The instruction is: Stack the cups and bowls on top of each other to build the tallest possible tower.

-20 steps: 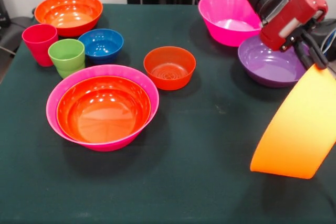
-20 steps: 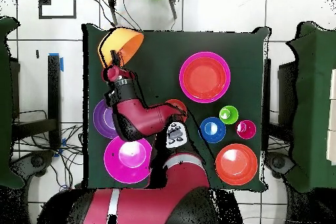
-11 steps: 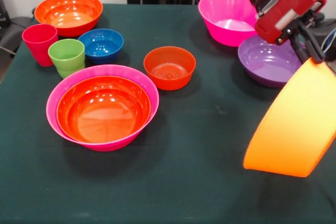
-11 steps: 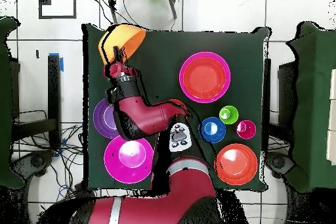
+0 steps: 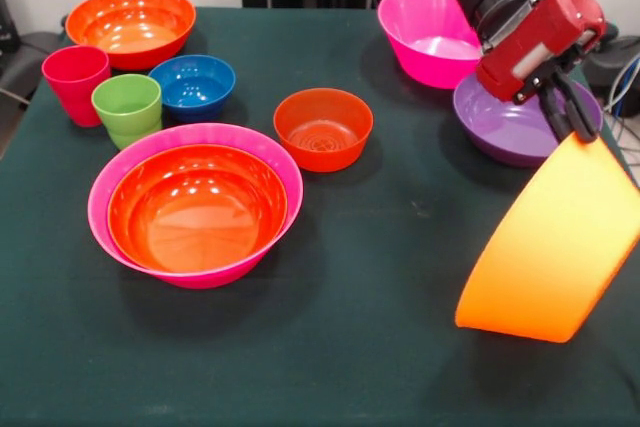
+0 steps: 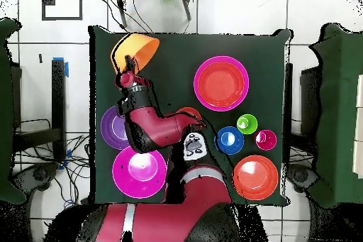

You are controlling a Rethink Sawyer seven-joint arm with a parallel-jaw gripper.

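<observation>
front view: pincer (image 5: 566, 125) clamps the rim of the light orange bowl (image 5: 548, 245), held tilted on edge above the table (image 5: 400, 277). the tower (image 5: 195, 204), red-orange bowl in magenta bowl, sits well apart toward picture left, so the carry goes that way.

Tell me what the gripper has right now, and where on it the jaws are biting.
The gripper holds the large light orange bowl by its rim, at the upper edge. The bowl hangs tilted on its side, clear of the table.

light orange bowl (image 6: 139, 45) tilted at fingers (image 6: 128, 60) | red-orange bowl (image 6: 220, 84) nested in magenta bowl (image 6: 241, 68)
</observation>
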